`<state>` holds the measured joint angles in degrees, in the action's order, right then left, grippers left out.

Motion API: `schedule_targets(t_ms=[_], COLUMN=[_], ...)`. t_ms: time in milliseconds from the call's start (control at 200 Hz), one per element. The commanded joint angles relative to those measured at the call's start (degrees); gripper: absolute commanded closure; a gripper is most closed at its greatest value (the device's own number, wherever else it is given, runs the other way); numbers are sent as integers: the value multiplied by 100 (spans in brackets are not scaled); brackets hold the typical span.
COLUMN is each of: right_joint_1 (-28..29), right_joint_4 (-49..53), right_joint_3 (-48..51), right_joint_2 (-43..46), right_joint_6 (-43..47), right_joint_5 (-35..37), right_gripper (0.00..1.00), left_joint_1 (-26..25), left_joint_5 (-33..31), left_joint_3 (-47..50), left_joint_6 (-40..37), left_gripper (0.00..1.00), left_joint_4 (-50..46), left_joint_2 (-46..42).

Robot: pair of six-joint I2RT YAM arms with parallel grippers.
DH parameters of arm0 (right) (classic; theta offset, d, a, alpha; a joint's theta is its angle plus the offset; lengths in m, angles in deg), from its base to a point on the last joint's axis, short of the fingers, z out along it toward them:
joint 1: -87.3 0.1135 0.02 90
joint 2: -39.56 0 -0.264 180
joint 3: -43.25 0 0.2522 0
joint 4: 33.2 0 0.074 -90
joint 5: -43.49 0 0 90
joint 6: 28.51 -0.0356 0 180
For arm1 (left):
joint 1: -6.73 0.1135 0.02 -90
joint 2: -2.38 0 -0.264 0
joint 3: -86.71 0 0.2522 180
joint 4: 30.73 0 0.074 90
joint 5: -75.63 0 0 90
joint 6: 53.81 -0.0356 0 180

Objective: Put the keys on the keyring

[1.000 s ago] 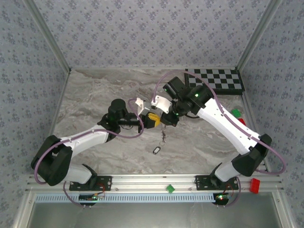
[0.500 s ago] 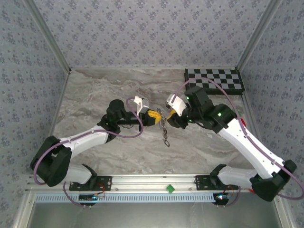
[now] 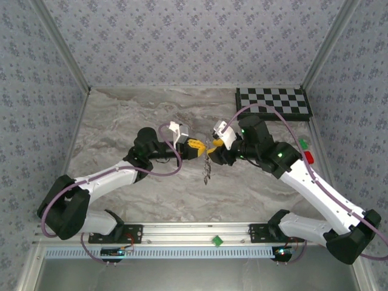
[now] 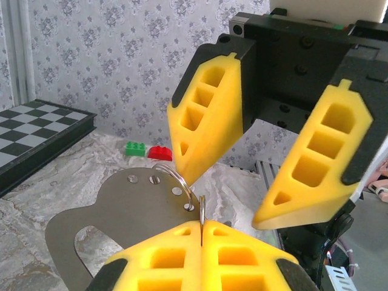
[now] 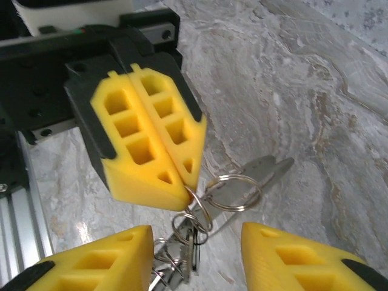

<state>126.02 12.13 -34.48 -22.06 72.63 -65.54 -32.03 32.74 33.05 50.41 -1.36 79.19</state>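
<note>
Top view: grey marble-patterned tabletop (image 3: 121,127). The left gripper (image 3: 200,148), with yellow foam fingers, sits mid-table with its fingers pressed together. The right gripper (image 3: 212,146), also yellow, is just to its right, the two almost tip to tip. A thin dark strand of small keys (image 3: 207,170) trails from that meeting point toward the near edge; too small to tell if it touches the table. A black-and-white chequered board (image 3: 274,102) lies at the far right corner. A small green block (image 3: 301,143) and a small red block (image 3: 309,157) lie at the right edge.

Left wrist view: the left gripper (image 4: 201,225) is clamped, pads flush, with the thin silver wire keyring (image 4: 173,173) rising from the seam. A flat grey metal plate (image 4: 121,206) with small holes hangs on the ring, left of the fingertips. The right gripper (image 4: 224,199) faces in with its fingers spread wide, one finger on each side of the ring and not touching it. The green block (image 4: 136,148), red block (image 4: 160,153) and chequered board (image 4: 36,133) are behind.

Right wrist view: the left gripper (image 5: 187,193) is closed, pinching the keyring (image 5: 233,193) at its tip. The keys (image 5: 182,260) bunch below on smaller loops. The metal plate (image 5: 260,170) pokes out to the right. The right gripper (image 5: 197,233) is open and holds nothing, its fingers flanking the bunch.
</note>
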Motion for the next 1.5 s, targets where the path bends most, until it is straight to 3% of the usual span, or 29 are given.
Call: schedule_targets(t_ms=[0, 50, 150, 775, 1254, 1404, 1494], right_joint_1=[-68, -88, -110, -871, -832, -797, -796], right_joint_4=[-140, -117, 66, -65, -234, -212, -160], right_joint_3=[-19, -28, -92, 77, 44, 51, 24], right_joint_2=[-29, -59, -168, -314, -567, -627, -615], right_joint_6=[-87, -106, -121, -168, -274, -270, -265], right_joint_5=[-383, -425, -504, -2290, -2547, -2507, -2348], right_gripper=[56, 57, 69, 78, 85, 84, 78], left_joint_1=[-16, -15, -10, -26, -31, -34, -31], left_joint_5=[66, 85, 88, 170, 174, 171, 166], left_joint_3=[3, 0, 15, 29, 36, 38, 44], left_joint_6=[2, 2, 11, 37, 55, 55, 46], left_gripper=[100, 100, 100, 100, 100, 100, 100], left_joint_4=[257, 266, 285, 318, 326, 336, 329], left_joint_2=[-163, -168, -185, -235, -240, -240, -244])
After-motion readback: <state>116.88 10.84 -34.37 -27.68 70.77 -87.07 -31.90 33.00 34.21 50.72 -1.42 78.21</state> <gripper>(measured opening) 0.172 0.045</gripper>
